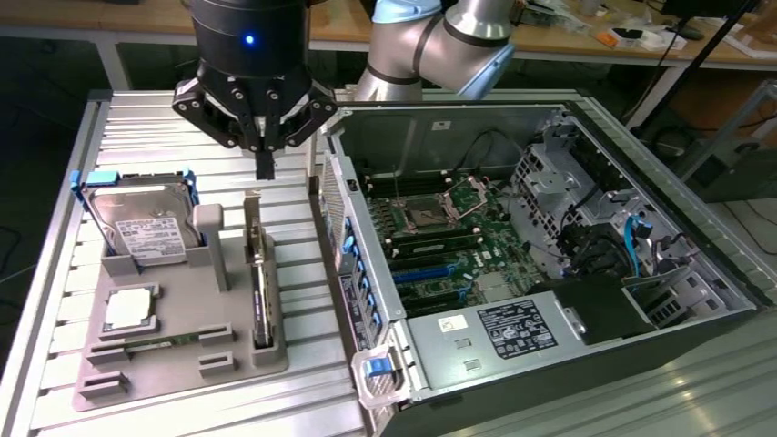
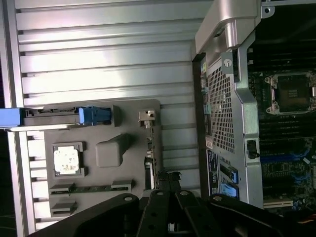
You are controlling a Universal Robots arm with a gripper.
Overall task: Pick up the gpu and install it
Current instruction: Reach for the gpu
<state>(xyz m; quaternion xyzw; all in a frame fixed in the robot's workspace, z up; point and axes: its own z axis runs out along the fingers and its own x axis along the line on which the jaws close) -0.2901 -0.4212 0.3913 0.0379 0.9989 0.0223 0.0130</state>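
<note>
The gpu [image 1: 257,278] stands on its long edge in a slot of the grey tray [image 1: 182,369], along the tray side that faces the open computer case [image 1: 607,364]. It is not held. The gripper [image 1: 264,169] is poised high above the tray, roughly over the card's middle and apart from it, with its fingers pressed together on nothing.

Several risks can be judged from this. If the gripper is lowered with the fingers shut, the card's thin top edge is likely to be struck rather than straddled, and the card could be bent or rocked in its slot. If a grasp is taken near the tip rather than the middle, the long card may swing or slip once it is lifted.

Little room is left on either side. The tray's upright post [image 1: 209,238] stands just beside the card on the side away from the case, with the hard drive [image 1: 144,228] beyond it. The case wall rises close along the tray's other side, so spread fingers or a tilted card could be caught on it.
</note>
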